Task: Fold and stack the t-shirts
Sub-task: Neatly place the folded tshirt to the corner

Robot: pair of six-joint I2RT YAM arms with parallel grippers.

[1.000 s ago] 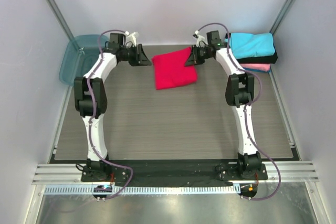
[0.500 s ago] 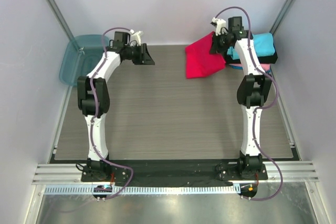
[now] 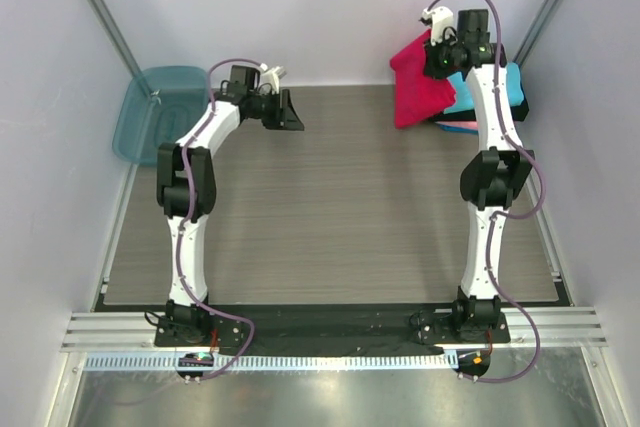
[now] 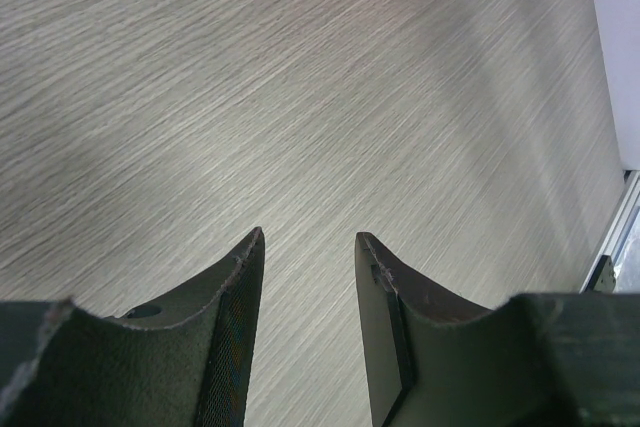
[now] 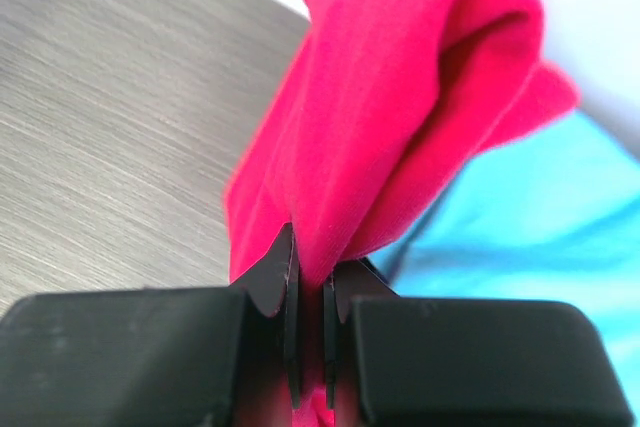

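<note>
Above the far right corner, seen from overhead, the right gripper (image 3: 441, 50) hangs the folded red t-shirt (image 3: 418, 92) in the air just beside the cyan shirt (image 3: 516, 84), which lies over a pink shirt (image 3: 462, 128). The left gripper (image 3: 290, 115) hovers well apart over the table (image 3: 330, 227). From the left wrist, its jaws stand apart, holding nothing. From the right wrist, the jaws pinch narrowly on red cloth, with cyan behind. Folding looks done; laying the red one on the cyan shirt remains.
</note>
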